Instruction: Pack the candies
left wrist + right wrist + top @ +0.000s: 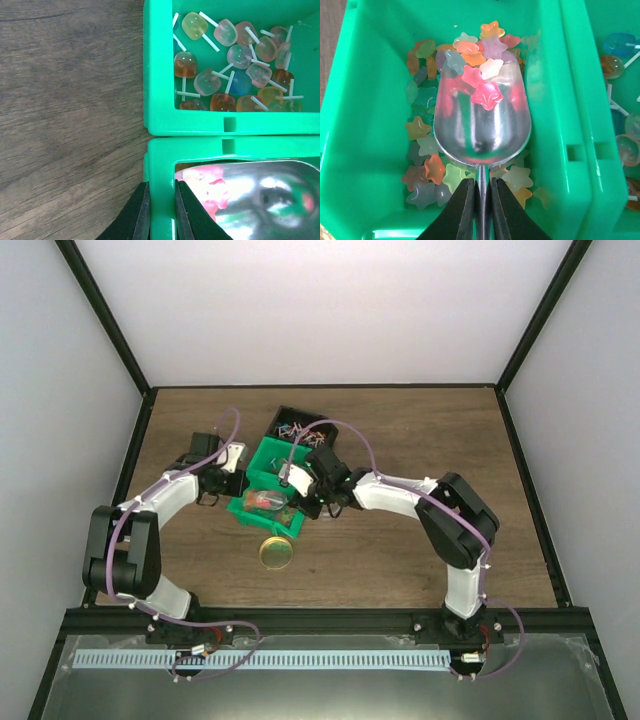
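Note:
Star-shaped candies [418, 128] in mixed colours lie on the floor of a green bin [365, 100]. My right gripper [482, 182] is shut on the handle of a silver metal scoop [480, 130], whose bowl sits low in that bin. Several candies [487, 95] are heaped at the scoop's far end. My left gripper [161, 187] is shut on the left wall of the same green bin [160, 160], one finger outside and one inside. The scoop [270, 195] shows there as a shiny surface. In the top view both grippers meet at the near green bin [262, 520].
A second green bin [157, 60] joined to the first holds lollipop-shaped sweets [239, 56]. A black bin [295, 423] with small items stands behind them. A round gold lid [276, 553] lies on the wooden table just in front of the bins.

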{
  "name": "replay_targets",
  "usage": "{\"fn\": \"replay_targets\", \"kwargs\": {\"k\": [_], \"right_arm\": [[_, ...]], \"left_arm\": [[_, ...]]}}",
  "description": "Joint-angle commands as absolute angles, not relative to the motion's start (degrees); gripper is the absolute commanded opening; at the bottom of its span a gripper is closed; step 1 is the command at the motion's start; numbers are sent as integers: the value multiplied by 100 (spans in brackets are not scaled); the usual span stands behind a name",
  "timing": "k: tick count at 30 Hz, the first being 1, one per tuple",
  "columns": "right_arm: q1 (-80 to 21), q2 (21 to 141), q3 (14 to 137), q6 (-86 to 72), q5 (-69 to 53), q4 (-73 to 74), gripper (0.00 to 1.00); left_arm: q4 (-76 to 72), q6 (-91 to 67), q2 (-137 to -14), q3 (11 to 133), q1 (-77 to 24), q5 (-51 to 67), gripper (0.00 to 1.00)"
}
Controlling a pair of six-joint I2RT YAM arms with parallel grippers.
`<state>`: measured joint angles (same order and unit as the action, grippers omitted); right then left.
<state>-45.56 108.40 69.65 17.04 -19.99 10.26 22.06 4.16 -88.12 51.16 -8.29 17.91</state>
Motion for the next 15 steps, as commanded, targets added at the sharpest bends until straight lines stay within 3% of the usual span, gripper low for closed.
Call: {"fn": "replay_targets", "kwargs": {"k": [1,15], "right_arm": [[-4424,10459,6750,1546,-2279,251,1],[-4065,9783,5858,1632,-2970,-549,1]], "left_arm": [[2332,632,-8859,5259,-879,1964,4],[2497,727,-9069,5498,-783,1968,4]]}}
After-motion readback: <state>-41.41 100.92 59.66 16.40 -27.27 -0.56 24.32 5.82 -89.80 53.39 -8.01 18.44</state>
